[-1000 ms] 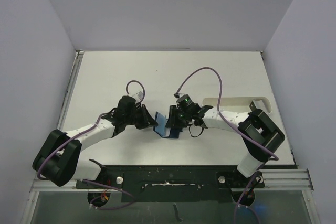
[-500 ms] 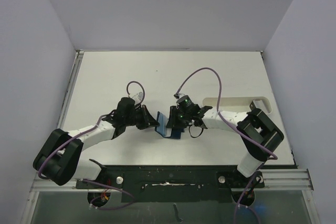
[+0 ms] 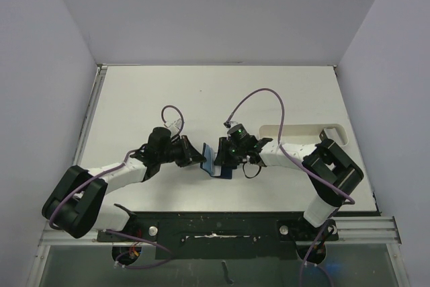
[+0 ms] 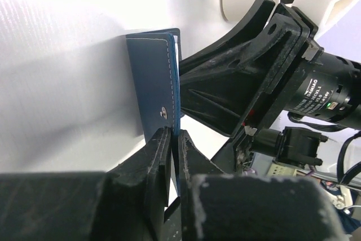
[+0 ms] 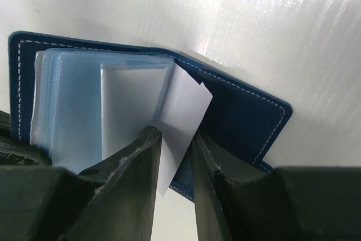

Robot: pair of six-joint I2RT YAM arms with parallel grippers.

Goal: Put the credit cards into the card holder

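The card holder (image 3: 209,160) is a navy wallet standing open on the table between both arms. My left gripper (image 4: 174,132) is shut on the edge of its cover (image 4: 152,77). In the right wrist view its pale blue sleeves (image 5: 67,100) fan out from the stitched navy cover (image 5: 242,117). A pale credit card (image 5: 183,105) has its far end among the sleeves. It lies slantwise across my right gripper (image 5: 176,134), touching both fingers, whose jaws stand partly closed around it. No other cards show.
A long white oblong tray (image 3: 302,130) lies on the table behind the right arm. The right arm's black gripper body (image 4: 248,77) fills the space just beyond the wallet in the left wrist view. The table's edges and side walls lie far from both grippers.
The left gripper has stayed shut on the wallet's cover and risen slightly. The right jaws have narrowed around the pale card.
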